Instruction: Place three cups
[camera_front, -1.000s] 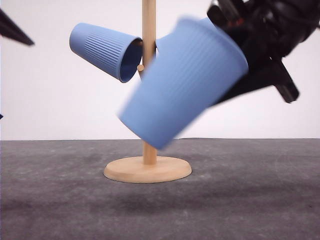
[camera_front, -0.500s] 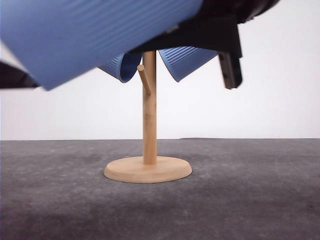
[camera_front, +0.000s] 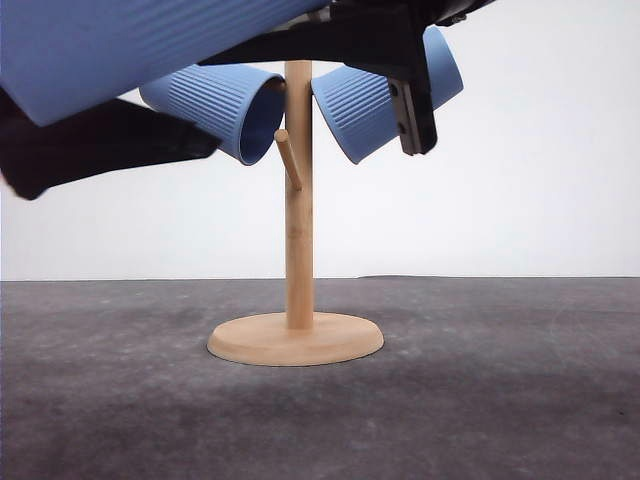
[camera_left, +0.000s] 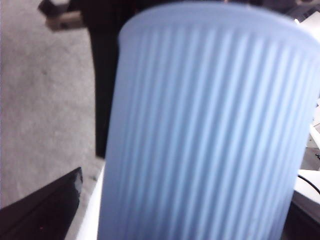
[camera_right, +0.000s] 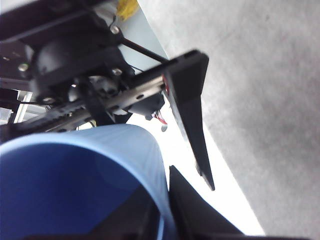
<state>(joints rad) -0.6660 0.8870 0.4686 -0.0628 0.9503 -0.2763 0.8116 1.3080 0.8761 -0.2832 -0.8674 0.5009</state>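
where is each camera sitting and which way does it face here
Front view: low at table height, facing forward at the wooden cup stand with two hung cups; dark arm parts cross the top.
Left wrist view: on the left arm, pressed close to the third cup; a black finger shows.
Right wrist view: on the right arm, facing the other gripper's finger and gray table.
Shared: the third cup shows in all three.

Wooden stand (camera_front: 297, 300) upright on dark tabletop (camera_front: 500, 400). Two blue cups hung tilted on its pegs, one left (camera_front: 215, 108) of post, one right (camera_front: 370, 110). Third cup (camera_front: 120, 45) close up, upper left of stand, dark claw parts alongside.
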